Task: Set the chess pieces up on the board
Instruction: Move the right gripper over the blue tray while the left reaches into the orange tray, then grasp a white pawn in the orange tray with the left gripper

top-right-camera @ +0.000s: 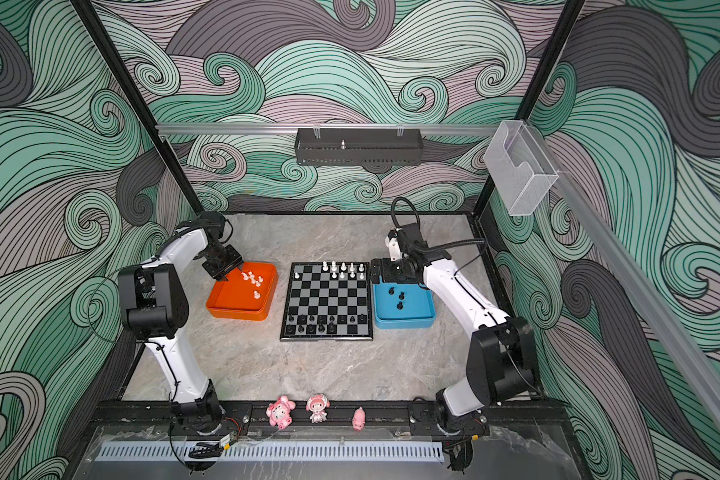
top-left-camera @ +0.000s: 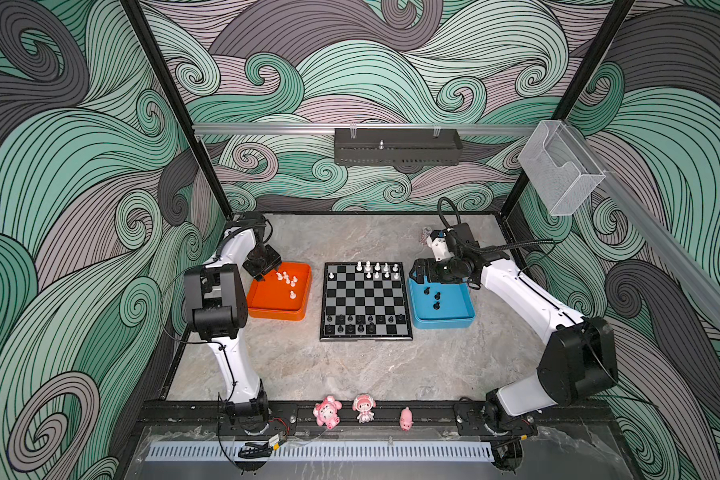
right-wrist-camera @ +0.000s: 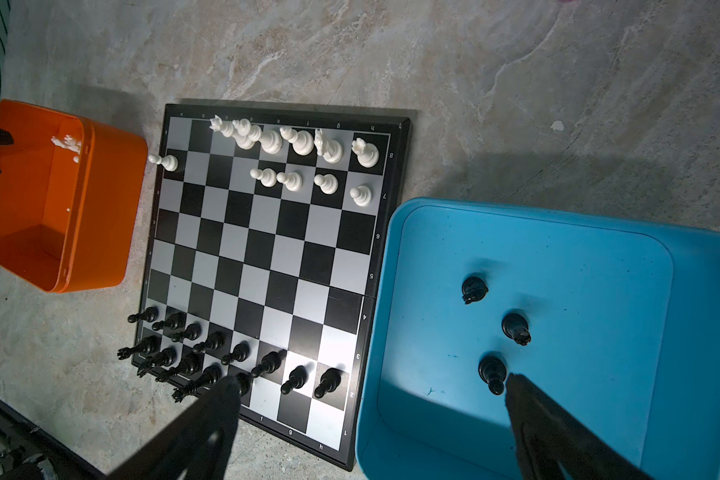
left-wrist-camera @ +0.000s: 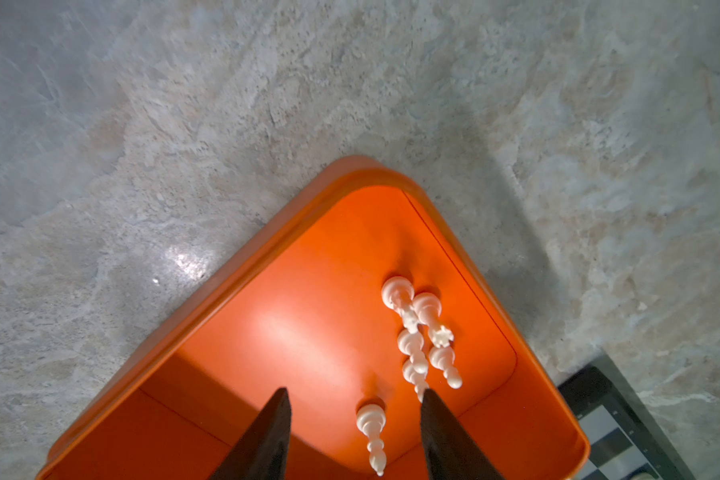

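**Both Hands Released Over the Trays**

We see the left hand [left-wrist-camera: 355, 392] released above the orange tray [left-wrist-camera: 308, 291]. Its wrist view frames one white piece [left-wrist-camera: 371, 424] between the fingers, untouched, with others clustered beside. The right hand [right-wrist-camera: 373, 380] gapes over the blue tray [right-wrist-camera: 558, 257], where three black pieces [right-wrist-camera: 515, 326] stand. Only the top views show pink figurines [top-left-camera: 327, 411] on the front rail, well apart from the half-filled board [top-left-camera: 366, 299].

The board [top-left-camera: 366, 299] is checkered black-and-grey, the tray [top-left-camera: 272, 298] orange.
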Tool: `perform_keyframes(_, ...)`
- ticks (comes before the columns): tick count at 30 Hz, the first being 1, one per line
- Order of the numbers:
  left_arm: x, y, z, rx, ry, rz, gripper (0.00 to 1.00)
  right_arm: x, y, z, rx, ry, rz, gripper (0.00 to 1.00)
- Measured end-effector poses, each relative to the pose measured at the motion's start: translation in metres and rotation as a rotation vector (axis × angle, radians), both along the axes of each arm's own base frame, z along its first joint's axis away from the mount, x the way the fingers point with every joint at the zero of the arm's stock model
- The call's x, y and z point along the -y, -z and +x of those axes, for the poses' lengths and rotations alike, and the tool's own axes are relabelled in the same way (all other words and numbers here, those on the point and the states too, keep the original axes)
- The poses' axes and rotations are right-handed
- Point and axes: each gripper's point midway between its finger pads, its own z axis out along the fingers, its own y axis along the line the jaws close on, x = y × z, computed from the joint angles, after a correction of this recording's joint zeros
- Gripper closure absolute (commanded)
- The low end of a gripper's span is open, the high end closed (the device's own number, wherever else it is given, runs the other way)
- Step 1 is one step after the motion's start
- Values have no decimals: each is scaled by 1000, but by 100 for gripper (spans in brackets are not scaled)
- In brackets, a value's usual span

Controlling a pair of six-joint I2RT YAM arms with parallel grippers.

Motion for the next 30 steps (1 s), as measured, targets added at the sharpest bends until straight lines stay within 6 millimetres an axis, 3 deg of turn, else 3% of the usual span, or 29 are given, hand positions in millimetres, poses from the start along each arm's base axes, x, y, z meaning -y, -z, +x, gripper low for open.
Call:
perform_keyframes(6, 5, 11, 1, -21, -7, -5, 46, 0, -1, 1, 1, 1, 10, 1)
perform_keyframes(12, 7, 23, 6, -33, -17, -12, 53, 1, -1, 2, 3, 3, 16, 1)
perform_keyframes(30, 7, 20, 20, 24, -33, -10, 55, 4, 3, 2, -5, 9, 14, 1)
